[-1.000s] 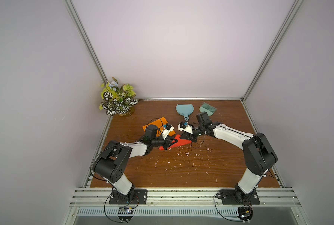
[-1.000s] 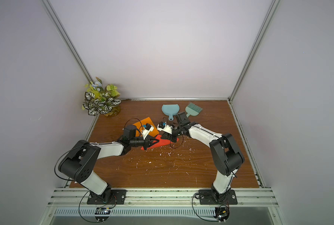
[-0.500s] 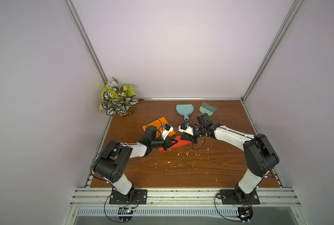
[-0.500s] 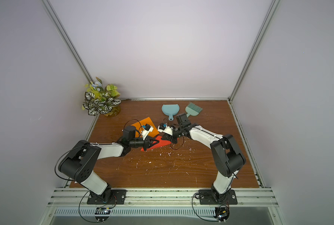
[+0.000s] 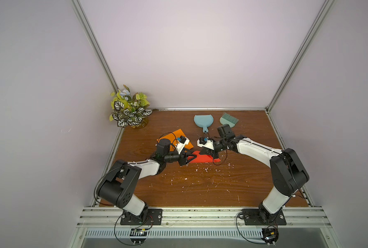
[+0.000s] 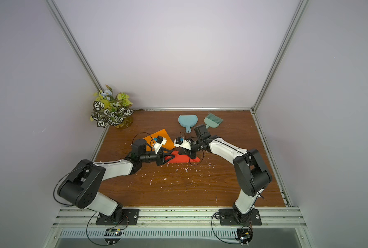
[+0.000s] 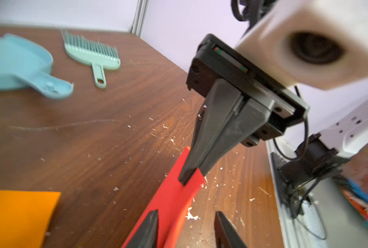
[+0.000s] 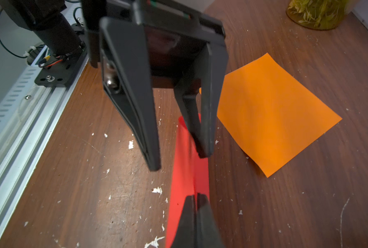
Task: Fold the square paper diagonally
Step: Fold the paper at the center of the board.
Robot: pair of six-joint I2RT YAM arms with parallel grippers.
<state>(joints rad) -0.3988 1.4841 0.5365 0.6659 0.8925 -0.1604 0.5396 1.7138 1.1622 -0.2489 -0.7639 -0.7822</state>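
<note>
Red square paper point(image 5: 202, 159): mid-desk, doubled over and bowed, one end pinched in the closed right claw point(image 7: 185, 180). The left claw point(image 8: 178, 161), clamped a second ago, is now parted astride the other end, so the crease is judged unfinished. Wood-grain desk point(image 5: 200, 193), strewn with white scraps point(image 5: 206, 169), is shared with orange sheet point(image 5: 175, 134), blue dustpan point(image 5: 203, 121), green brush point(image 5: 229, 119) and potted plant point(image 5: 131, 109), within lilac walls point(image 5: 189, 53).

A red folded paper sheet point(image 5: 202, 160) is held up above the brown wooden table point(image 5: 200, 189). The left gripper point(image 5: 190, 158), jaws apart, is at the sheet's left end. The right gripper point(image 5: 213, 155) sits over its right part.
</note>
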